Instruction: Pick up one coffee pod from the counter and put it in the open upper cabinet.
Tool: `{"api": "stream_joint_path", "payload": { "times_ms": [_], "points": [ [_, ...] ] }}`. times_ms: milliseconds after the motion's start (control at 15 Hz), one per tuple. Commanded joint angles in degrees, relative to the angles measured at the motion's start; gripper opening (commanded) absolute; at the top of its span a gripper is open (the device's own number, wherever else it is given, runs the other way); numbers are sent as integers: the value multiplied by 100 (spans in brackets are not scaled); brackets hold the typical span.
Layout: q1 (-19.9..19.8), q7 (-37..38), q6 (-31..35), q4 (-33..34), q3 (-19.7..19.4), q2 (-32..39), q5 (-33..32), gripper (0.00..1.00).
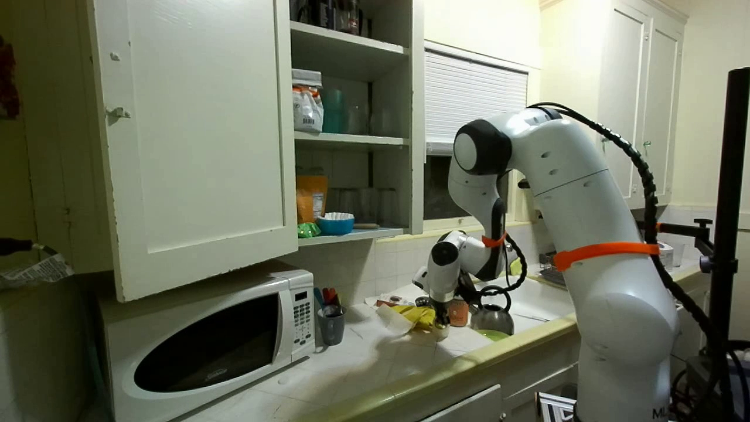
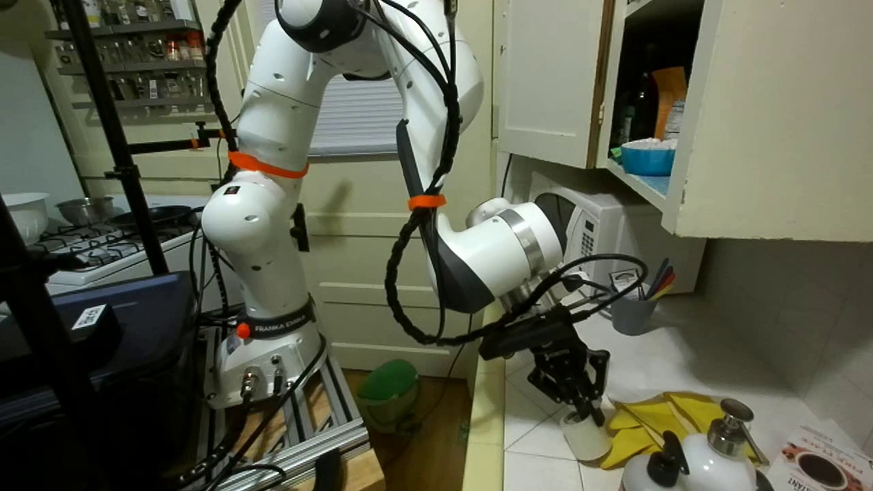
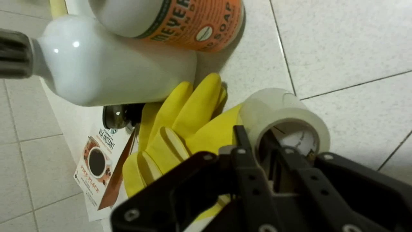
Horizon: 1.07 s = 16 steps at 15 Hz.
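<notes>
No coffee pod can be made out. My gripper is low over the pale counter [image 1: 316, 381], its fingers pinching the wall of a translucent tape roll [image 3: 280, 100]. In the wrist view the gripper [image 3: 254, 133] has one finger outside the roll and the other inside its hole. The roll also shows under the gripper [image 2: 592, 412] in an exterior view [image 2: 585, 438], at or very near the counter; I cannot tell whether it touches. The upper cabinet [image 1: 205, 117] stands open, its shelves holding a white bag [image 1: 307, 105], an orange pouch [image 1: 310, 196] and a blue bowl [image 1: 336, 225].
A yellow rubber glove [image 3: 199, 112] lies against the roll. Two soap bottles [image 3: 125, 64] [image 3: 199, 29] and a Starbucks VIA box [image 3: 101, 164] are close by. A grey utensil cup [image 1: 332, 325] stands beside the white microwave [image 1: 205, 346]. A kettle [image 1: 493, 319] is near the sink.
</notes>
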Motion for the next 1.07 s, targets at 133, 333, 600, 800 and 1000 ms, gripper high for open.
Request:
{"api": "stream_joint_path", "payload": {
  "times_ms": [133, 333, 600, 800, 1000],
  "points": [
    [-206, 453, 140, -651, 148, -980, -1062, 3],
    [-543, 1099, 555, -917, 576, -1943, -2401, 3],
    [-556, 1174, 1256, -1190, 867, -3210, -2443, 3],
    [-128, 1178, 1273, -1437, 514, -3893, -2411, 3],
    [386, 1204, 865, -1890, -12, -4778, -2406, 3]
  ]
}}
